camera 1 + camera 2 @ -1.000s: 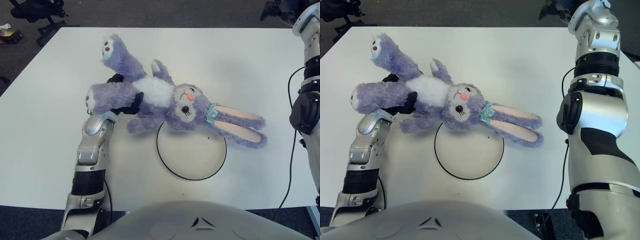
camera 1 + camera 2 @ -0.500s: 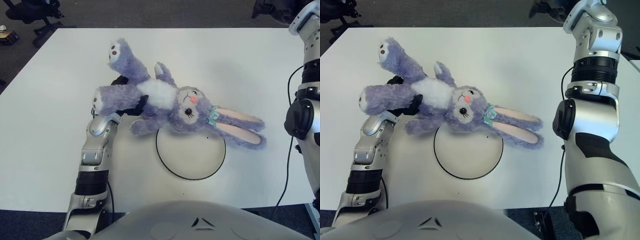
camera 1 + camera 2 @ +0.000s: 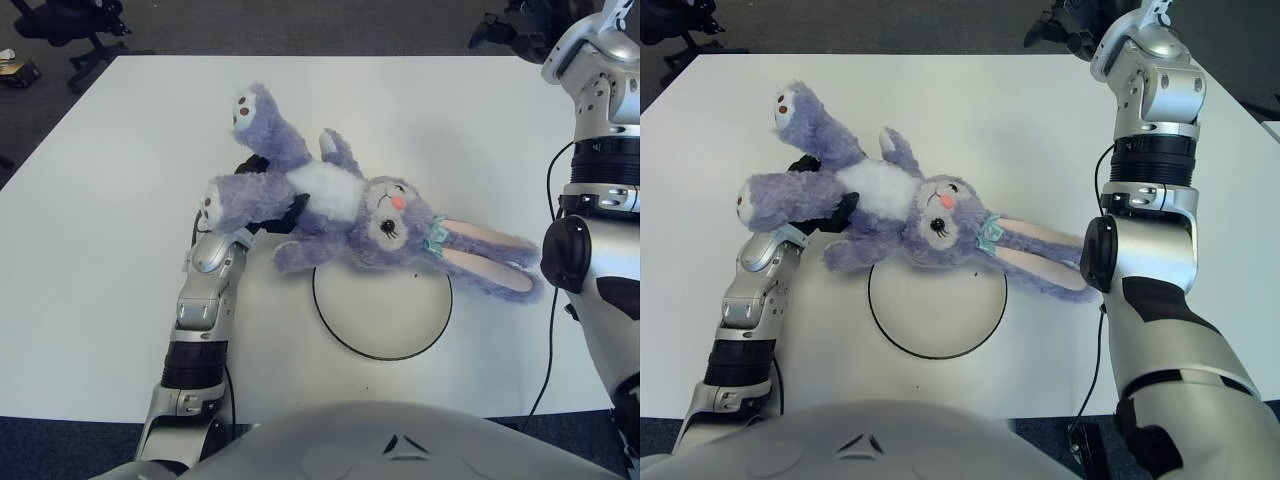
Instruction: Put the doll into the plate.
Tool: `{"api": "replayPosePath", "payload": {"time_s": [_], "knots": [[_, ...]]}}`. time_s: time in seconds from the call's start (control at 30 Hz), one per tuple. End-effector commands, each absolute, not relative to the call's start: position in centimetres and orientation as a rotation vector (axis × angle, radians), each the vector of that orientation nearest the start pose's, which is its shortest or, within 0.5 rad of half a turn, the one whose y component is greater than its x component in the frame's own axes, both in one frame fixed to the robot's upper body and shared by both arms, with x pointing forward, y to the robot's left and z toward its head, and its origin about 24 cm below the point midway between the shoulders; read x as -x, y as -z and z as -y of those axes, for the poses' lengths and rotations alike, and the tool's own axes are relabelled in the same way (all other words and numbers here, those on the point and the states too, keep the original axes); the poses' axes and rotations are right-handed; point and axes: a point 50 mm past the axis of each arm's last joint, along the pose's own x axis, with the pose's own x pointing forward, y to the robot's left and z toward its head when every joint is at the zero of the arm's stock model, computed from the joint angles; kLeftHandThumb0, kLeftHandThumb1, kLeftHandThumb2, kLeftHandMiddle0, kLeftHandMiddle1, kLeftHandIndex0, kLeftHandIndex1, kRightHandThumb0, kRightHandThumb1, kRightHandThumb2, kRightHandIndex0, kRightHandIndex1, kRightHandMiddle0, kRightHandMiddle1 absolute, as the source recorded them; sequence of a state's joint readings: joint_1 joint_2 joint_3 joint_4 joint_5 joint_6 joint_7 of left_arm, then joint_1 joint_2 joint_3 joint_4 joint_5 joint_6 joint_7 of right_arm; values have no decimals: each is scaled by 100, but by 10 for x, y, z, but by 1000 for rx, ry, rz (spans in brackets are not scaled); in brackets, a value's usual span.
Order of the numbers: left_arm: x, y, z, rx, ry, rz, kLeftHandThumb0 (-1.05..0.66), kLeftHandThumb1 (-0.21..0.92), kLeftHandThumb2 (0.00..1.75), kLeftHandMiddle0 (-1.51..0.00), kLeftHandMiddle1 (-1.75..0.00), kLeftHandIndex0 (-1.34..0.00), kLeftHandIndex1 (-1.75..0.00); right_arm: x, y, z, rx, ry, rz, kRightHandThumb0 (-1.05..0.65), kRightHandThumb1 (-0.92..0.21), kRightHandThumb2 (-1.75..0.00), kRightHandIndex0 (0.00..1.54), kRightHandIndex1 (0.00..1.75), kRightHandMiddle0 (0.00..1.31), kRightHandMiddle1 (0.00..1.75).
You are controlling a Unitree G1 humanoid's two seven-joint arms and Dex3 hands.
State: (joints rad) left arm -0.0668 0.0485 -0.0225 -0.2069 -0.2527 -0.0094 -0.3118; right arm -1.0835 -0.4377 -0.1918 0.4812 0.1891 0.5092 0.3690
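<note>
Doll: we find the purple plush doll lying slantwise, feet toward 10 o'clock, long ears toward 4 o'clock. Its head overhangs the plate rim at 12 o'clock; the ears extend past the rim on the 3 o'clock side. We cannot tell whether it touches the plate.

Plate: we note the round white plate with a dark rim, flat on the counter, near the front edge. Most of its surface shows bare; only the upper arc is covered by the doll's head and one arm.

Left hand: we see the left hand under the doll's legs and lower body, at 10 o'clock from the plate. Its dark fingers are clenched around the doll at the hips. The forearm runs down toward 6 o'clock.

Right hand: we see it, dark, beyond the counter's far edge at the top right. The right arm shows too, rising at 3 o'clock from the plate; the doll's ear tips lie just beside it, and we cannot tell if they touch.

Counter: we record the white counter with wide bare room on the 9 o'clock side and behind the doll toward 12 o'clock. The far edge and left edge are both visible and well apart from the doll.

Beyond the edge: we note an office chair base on the dark floor at the far left.
</note>
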Motion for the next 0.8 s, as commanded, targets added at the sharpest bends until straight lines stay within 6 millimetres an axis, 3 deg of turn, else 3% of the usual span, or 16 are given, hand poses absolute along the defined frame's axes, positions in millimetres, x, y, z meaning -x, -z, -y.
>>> {"api": "replayPosePath", "payload": {"time_s": [0.0, 0.63, 0.77], "knots": [[-254, -113, -129, 167, 385, 322, 16, 56, 66, -92, -175, -68, -175, -391, -271, 200, 49, -268, 123, -35, -92, -44, 78, 81, 29, 165], [-243, -116, -124, 143, 393, 273, 14, 57, 64, -90, -175, -65, -175, -395, -268, 198, 54, -259, 112, -35, -92, -42, 77, 81, 30, 164], [-239, -119, -118, 193, 467, 214, 12, 56, 64, -89, -175, -64, -175, -396, -266, 196, 62, -247, 88, -35, -92, -43, 77, 82, 29, 165]]}}
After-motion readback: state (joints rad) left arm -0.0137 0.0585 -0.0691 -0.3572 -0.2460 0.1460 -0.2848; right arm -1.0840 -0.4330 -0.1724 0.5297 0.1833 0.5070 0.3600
